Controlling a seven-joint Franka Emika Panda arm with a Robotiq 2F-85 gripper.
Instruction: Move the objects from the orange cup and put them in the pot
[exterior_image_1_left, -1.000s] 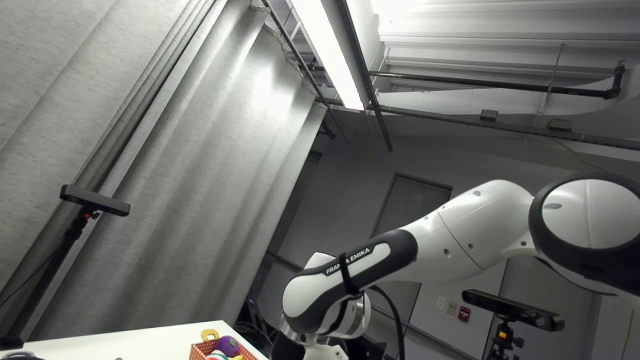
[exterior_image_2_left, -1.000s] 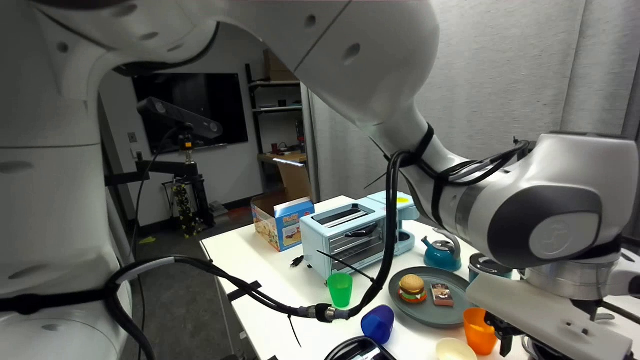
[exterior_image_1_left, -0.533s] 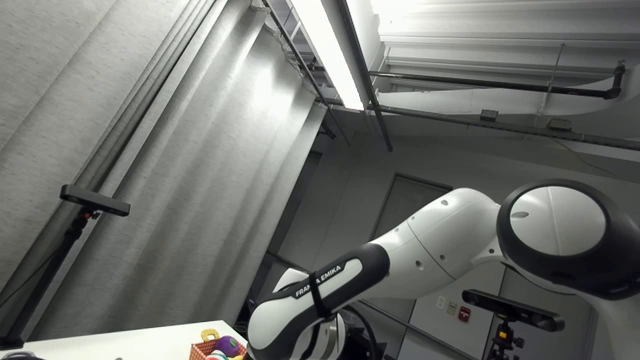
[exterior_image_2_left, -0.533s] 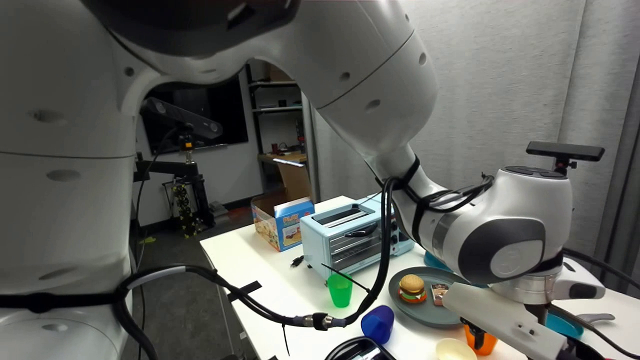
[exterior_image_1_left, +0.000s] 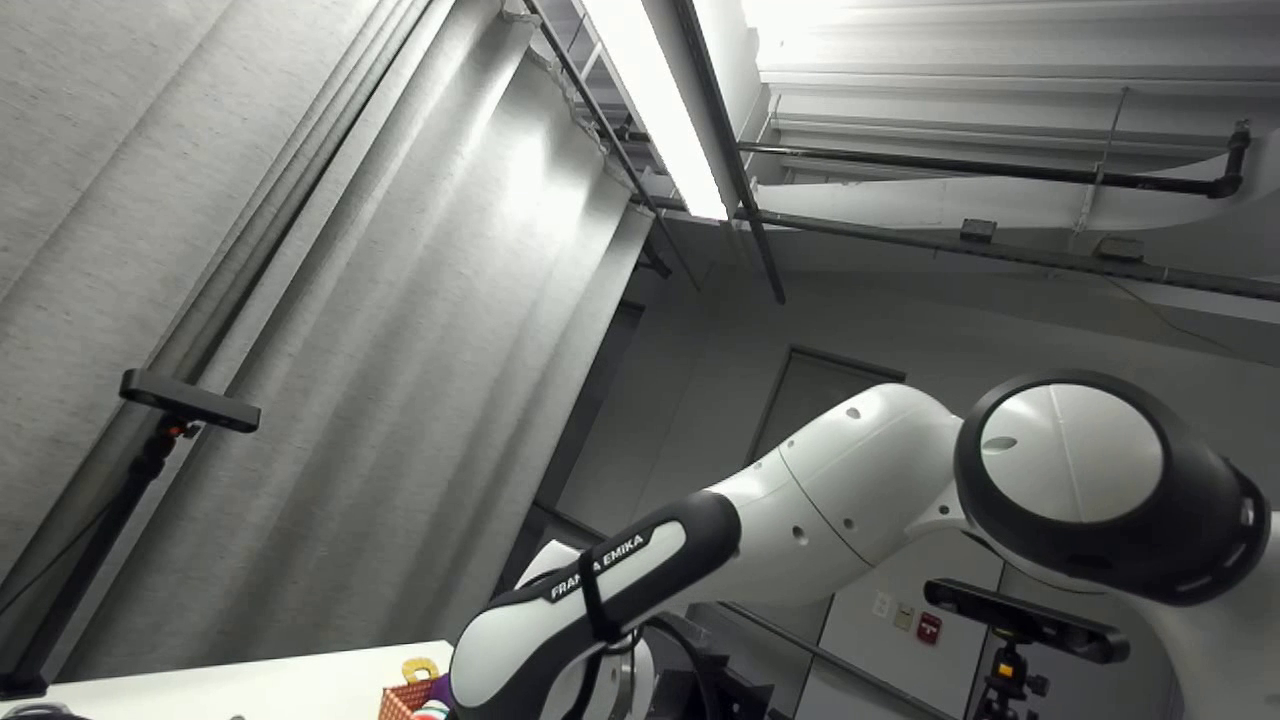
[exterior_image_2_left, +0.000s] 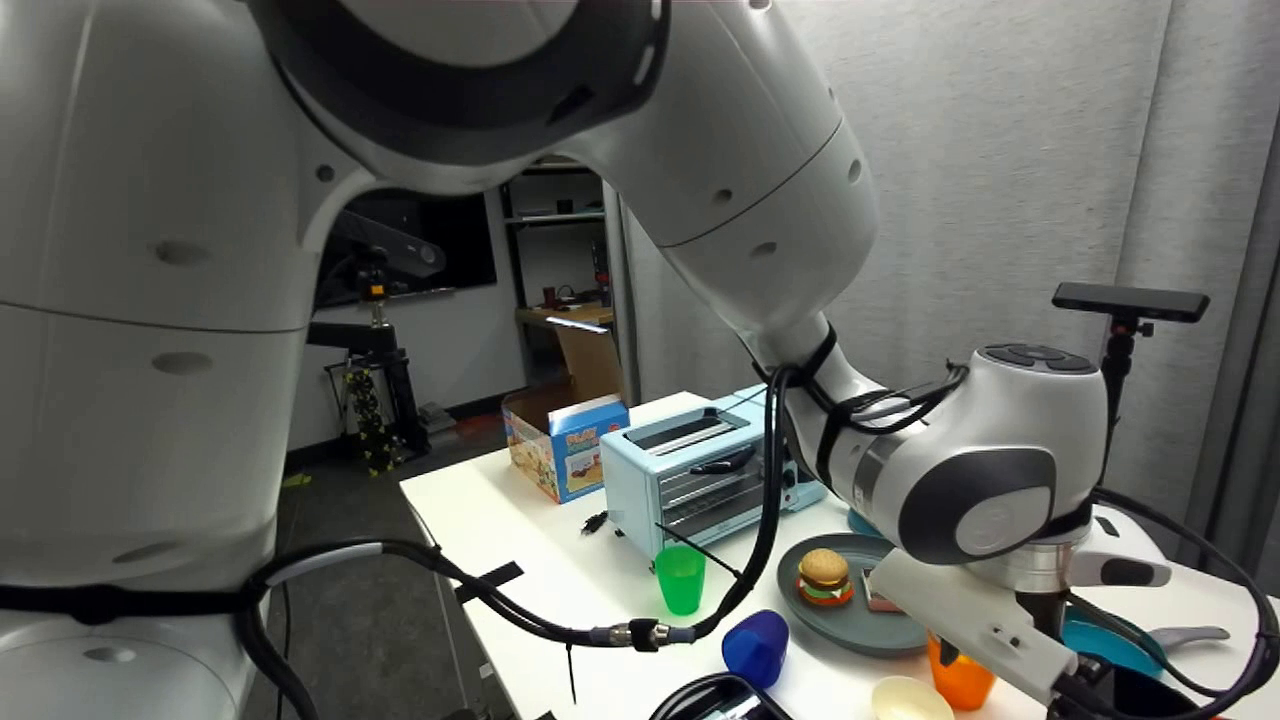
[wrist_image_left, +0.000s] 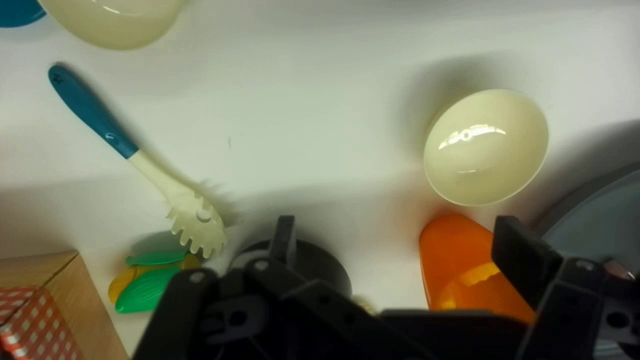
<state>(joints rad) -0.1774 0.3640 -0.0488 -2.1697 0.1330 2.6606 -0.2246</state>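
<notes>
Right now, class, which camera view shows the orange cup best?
The wrist view: the orange cup appears largest there, with yellow showing within its outline, though the jaws cover one edge. In an exterior view the orange cup is small and partly covered; elsewhere it isn't visible.

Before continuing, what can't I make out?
Wrist view: exactly what the orange cup holds; the jaws cover part.
Wrist view: what the dark round thing is; jaws overlap it.
In an exterior view: most of the red basket, behind the arm, cut by the bottom edge.
In an exterior view: the small block on the plate, partly behind the arm.
</notes>
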